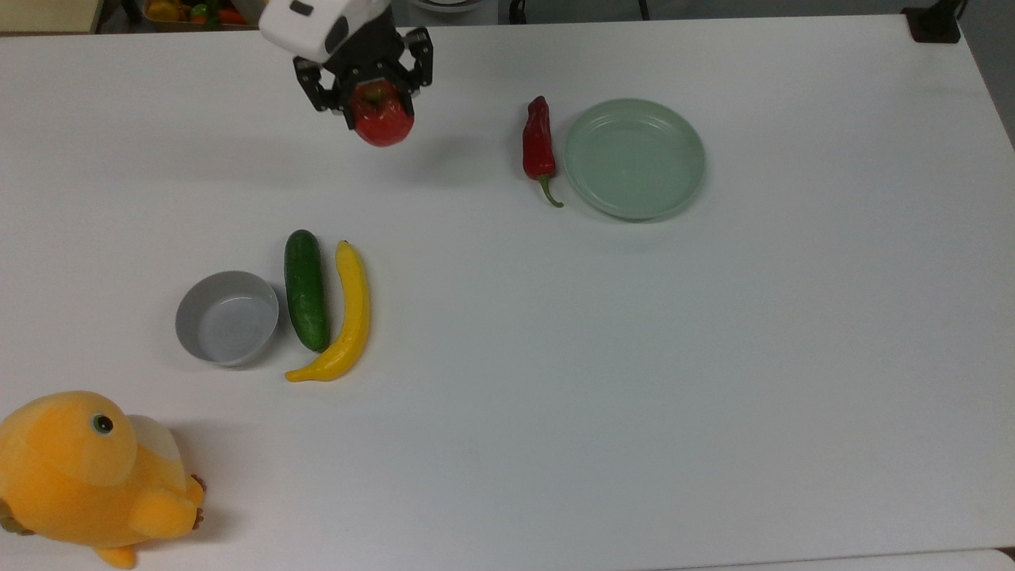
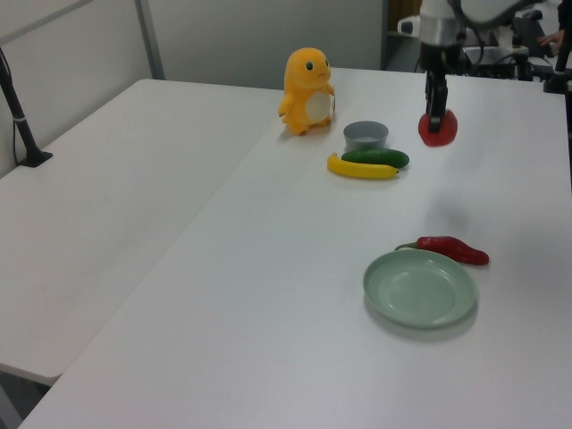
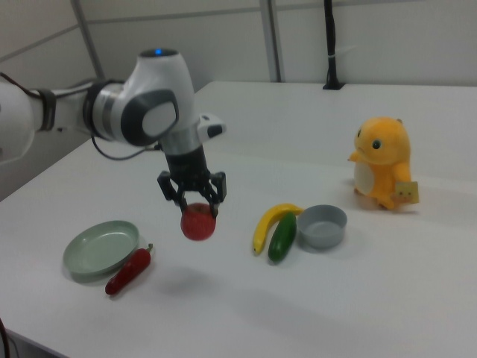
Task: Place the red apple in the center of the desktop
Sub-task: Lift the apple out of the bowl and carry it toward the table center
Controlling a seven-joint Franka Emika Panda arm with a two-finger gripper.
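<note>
No text, label, brand, number or sign can be read on anything in these views. The small tan tag [image 3: 407,192] held by the orange plush toy [image 3: 381,160] is seen in the right view, but any print on it is too small to make out.

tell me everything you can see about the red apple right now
The red apple is round, glossy and deep red, with a paler patch around the stem at its top. It hangs in the air, clamped from above by the black fingers of the end effector, which grip its upper part. It touches nothing else: its shadow falls on the white table below. In the right view it hangs between the red chili pepper and the banana.
</note>
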